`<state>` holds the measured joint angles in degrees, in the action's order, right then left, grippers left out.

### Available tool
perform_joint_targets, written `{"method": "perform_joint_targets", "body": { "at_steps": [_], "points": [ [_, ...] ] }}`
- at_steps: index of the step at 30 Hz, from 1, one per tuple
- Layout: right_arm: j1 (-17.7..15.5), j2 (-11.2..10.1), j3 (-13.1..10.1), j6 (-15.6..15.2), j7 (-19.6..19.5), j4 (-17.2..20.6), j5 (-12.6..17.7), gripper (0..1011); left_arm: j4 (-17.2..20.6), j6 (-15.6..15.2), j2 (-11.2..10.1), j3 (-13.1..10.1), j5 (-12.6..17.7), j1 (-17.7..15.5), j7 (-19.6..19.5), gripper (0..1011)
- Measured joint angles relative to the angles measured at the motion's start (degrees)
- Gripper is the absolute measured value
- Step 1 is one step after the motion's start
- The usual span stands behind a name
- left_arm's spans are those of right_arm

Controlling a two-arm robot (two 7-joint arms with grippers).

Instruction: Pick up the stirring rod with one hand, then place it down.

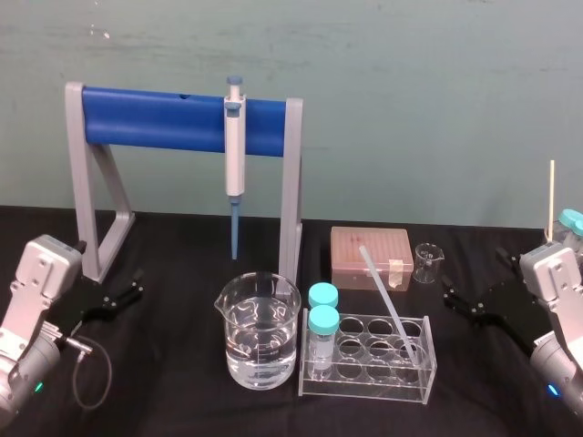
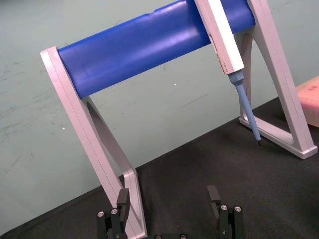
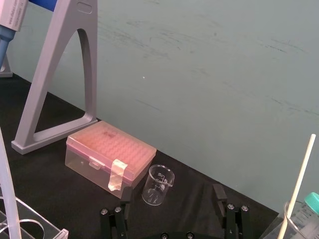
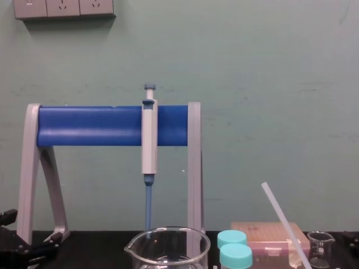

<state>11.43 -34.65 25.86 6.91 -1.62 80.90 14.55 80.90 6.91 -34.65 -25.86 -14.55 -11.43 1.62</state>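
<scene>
The stirring rod (image 1: 390,305) is a translucent white rod leaning in the clear tube rack (image 1: 401,382), its top tilted back toward the pink box. The chest view shows the stirring rod (image 4: 282,221) slanting up at the lower right, and it runs along the edge of the right wrist view (image 3: 7,189). My right gripper (image 1: 472,280) hovers open to the right of the rack, nothing between its fingers (image 3: 220,195). At the far left, beside the stand's foot, my left gripper (image 1: 137,284) is open and empty, its fingers (image 2: 123,199) spread.
A blue-barred grey stand (image 1: 182,123) holds a pipette (image 1: 235,155). A large beaker of water (image 1: 258,332) and two teal-capped tubes (image 1: 322,328) sit at the front. A pink tip box (image 1: 371,257) and a small beaker (image 1: 425,262) lie behind. A thin cream stick (image 1: 551,196) stands at the far right.
</scene>
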Motion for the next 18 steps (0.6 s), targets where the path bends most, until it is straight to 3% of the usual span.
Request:
{"method": "perform_joint_targets", "body": {
  "at_steps": [18],
  "points": [
    [0.0, 0.0, 0.0, 0.0, 0.0, 0.0, 0.0, 1003, 0.0, 0.0, 0.0, 0.0, 0.0, 0.0, 0.0, 1000]
  ]
}}
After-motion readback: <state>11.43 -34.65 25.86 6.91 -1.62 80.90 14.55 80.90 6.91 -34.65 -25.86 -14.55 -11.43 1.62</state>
